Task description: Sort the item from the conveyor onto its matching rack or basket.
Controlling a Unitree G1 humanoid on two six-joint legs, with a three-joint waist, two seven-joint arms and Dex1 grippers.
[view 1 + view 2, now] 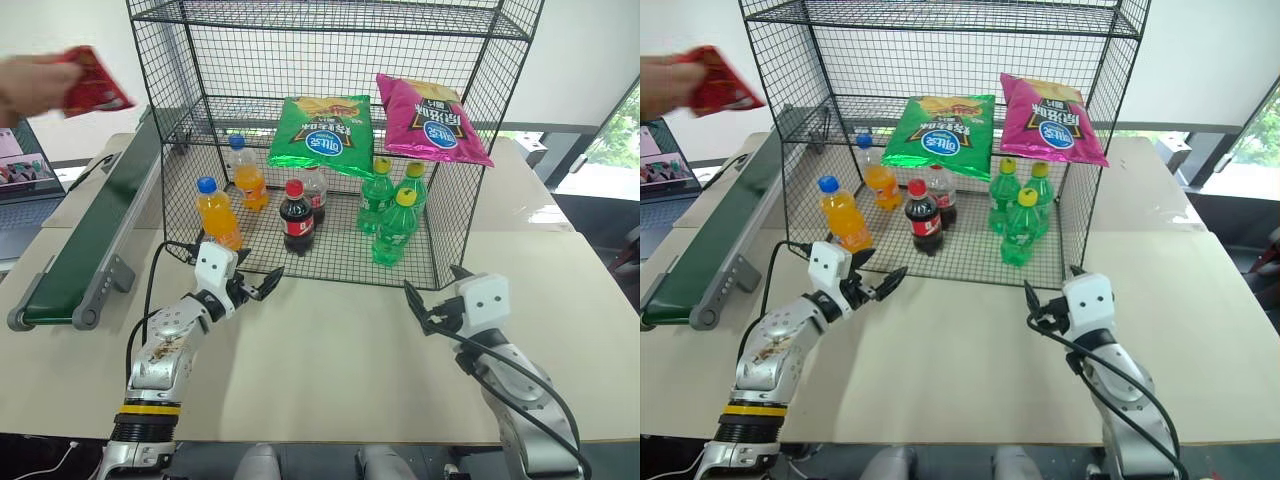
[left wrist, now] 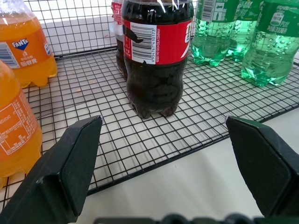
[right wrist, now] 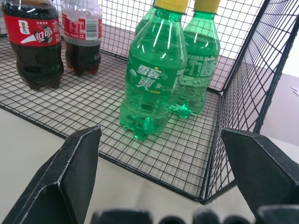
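Observation:
A person's hand holds the item, a shiny red snack bag, in the air above the far end of the conveyor, whose dark green belt runs along the table's left side. The black wire rack stands at the middle back. My left gripper is open just in front of the rack's lower shelf, facing a cola bottle, with nothing between its fingers. My right gripper is open and empty at the rack's front right corner, facing green bottles.
On the rack's middle shelf lie a green bag and a magenta bag. Orange soda bottles, cola and green bottles stand on the lower shelf. A laptop sits at the far left. The table lies bare between my arms.

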